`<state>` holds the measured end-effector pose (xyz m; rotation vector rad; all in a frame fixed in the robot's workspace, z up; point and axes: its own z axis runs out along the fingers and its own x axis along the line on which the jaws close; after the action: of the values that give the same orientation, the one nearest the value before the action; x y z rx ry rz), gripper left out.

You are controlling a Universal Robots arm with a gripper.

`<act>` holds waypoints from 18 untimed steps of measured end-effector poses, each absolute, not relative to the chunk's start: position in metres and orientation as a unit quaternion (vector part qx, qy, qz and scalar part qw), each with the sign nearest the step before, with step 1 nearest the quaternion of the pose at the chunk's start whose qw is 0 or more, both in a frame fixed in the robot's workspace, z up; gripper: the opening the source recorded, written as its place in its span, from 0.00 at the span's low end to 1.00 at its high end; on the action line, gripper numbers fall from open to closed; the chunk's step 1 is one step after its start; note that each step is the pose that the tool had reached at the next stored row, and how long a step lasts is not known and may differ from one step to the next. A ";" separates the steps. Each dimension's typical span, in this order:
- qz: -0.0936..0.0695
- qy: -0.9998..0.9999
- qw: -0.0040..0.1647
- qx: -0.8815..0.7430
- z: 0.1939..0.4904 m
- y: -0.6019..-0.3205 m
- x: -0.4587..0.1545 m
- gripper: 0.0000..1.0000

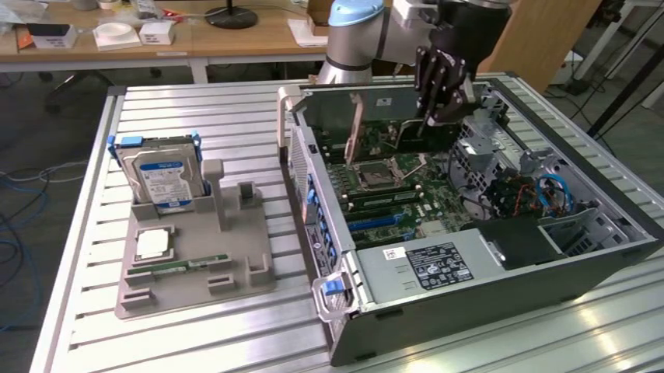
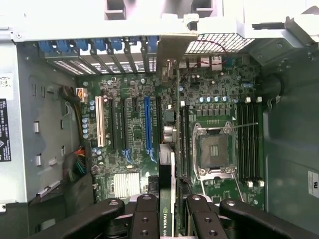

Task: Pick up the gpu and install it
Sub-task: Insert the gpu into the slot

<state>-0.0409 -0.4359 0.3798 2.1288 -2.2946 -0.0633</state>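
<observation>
Gpu [image 2: 165,221] edge-on in gripper [image 2: 173,213] above motherboard [image 2: 130,130]; faces barely visible.

The arm [image 1: 351,47] is reaching in from the far side of the exterior view, with the wrist holding the gripper [image 1: 436,116] pointing downward. Its black fingers [image 2: 146,219] are standing partway closed, pinching the gpu [image 2: 173,179] edge-on between them.

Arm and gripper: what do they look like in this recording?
The arm is silver-grey tubing with a light blue joint cap. The gripper is black, with jointed link fingers that have round pivot pins along each link.
</observation>
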 end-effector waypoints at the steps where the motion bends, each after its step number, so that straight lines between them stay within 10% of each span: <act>1: -0.020 -0.733 0.005 0.680 0.379 -0.436 -0.041 0.26; 18: -0.020 -0.733 0.005 0.680 0.365 -0.436 -0.041 0.26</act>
<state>-0.0409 -0.4359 0.3650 2.1288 -2.2946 -0.0632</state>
